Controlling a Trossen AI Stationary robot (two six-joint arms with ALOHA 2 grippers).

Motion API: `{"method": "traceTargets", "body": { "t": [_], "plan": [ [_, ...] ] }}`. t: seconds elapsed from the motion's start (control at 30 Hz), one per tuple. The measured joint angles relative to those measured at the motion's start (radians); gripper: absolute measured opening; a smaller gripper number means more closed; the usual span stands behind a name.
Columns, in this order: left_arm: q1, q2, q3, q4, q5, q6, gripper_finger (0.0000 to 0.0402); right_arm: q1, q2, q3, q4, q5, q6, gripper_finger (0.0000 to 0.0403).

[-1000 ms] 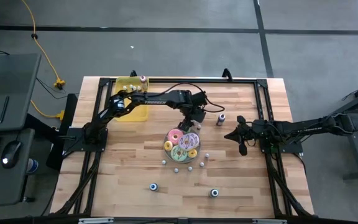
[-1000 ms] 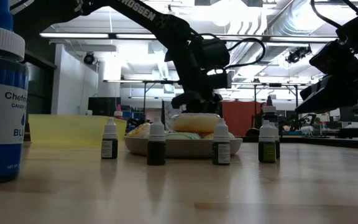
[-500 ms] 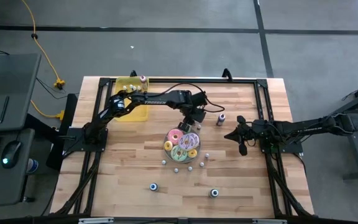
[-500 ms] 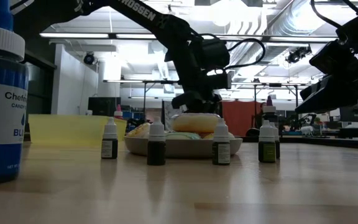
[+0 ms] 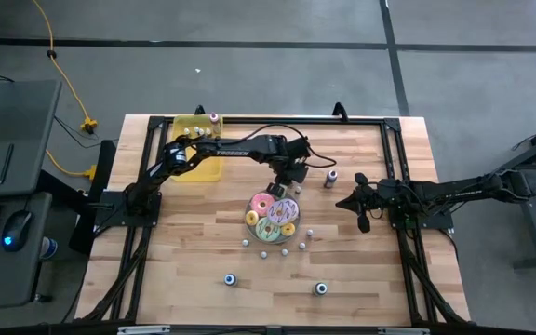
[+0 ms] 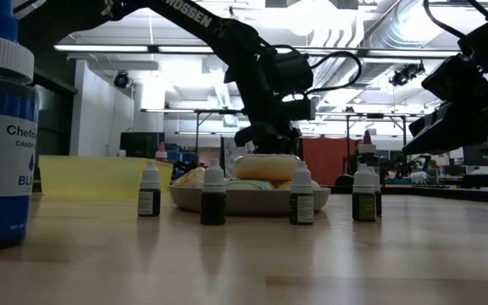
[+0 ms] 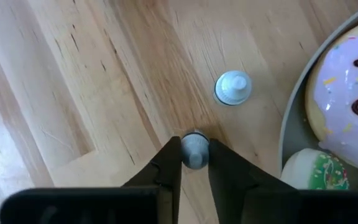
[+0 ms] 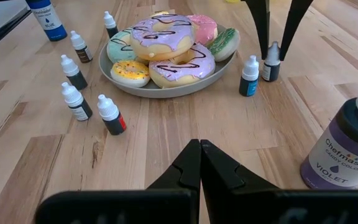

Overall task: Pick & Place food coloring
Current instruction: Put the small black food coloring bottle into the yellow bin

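Food coloring came as many tiny bottles scattered over the table [image 5: 203, 242], most of them ringed around the plate [image 8: 114, 76] of doughnuts [image 8: 162, 31] near the middle. Going left to right, a yellow bin [image 5: 196, 149] sat at about ten o'clock from the plate. The left tool [image 7: 194, 163] reached down just beside the plate, at roughly twelve o'clock from it, and its two fingers [image 7: 169, 171] stood either side of one small bottle [image 7: 194, 149], pressed against the cap. It looked clenched on that bottle, which was upright and resting on the wood. A second small bottle [image 7: 232, 88] stood near it, apart from the fingers. Farther right a larger violet bottle [image 8: 344, 146] stood on its own, and the right tool [image 8: 199, 163] waited at about three o'clock from the plate, clamped shut on nothing.

By my judgement each little bottle was very light, with a stiff plastic body and a smooth, narrow cap, so it would tip or twist easily if nudged off centre. The cap was a slim place to pinch; a hold lower down, at the shoulder or body, would likely sit more securely, though the fingers had to clear the neighbouring bottle and the plate rim. Squeezing hard seemed needless, since the plastic might flex and slip. A straight lift, kept upright, looked the safest way to carry it.
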State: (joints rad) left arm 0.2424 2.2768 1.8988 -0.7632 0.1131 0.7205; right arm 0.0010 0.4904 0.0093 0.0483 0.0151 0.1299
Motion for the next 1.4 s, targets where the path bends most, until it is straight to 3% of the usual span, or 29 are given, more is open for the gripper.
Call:
{"method": "traceTargets", "body": {
  "t": [0.5,0.9,1.07,1.27,1.4],
  "plan": [
    [0.0,0.001,0.02,-0.024,-0.048,-0.037,0.004,0.0,0.0,0.0,0.0,0.0,0.0,0.0],
    [0.006,0.001,0.366,-0.386,-0.048,-0.107,0.004,0.0,0.0,0.0,0.0,0.0,0.0,0.0],
    [0.007,-0.004,0.46,-0.51,-0.022,-0.237,0.004,0.0,0.0,0.0,0.0,0.0,0.0,0.0],
    [0.021,-0.019,0.457,-0.597,0.151,-0.492,0.004,0.0,0.0,0.0,0.0,0.0,0.0,0.0],
    [0.03,-0.019,0.457,-0.656,0.215,-0.649,0.004,0.0,0.0,0.0,0.0,0.0,0.0,0.0]
  ]
}}
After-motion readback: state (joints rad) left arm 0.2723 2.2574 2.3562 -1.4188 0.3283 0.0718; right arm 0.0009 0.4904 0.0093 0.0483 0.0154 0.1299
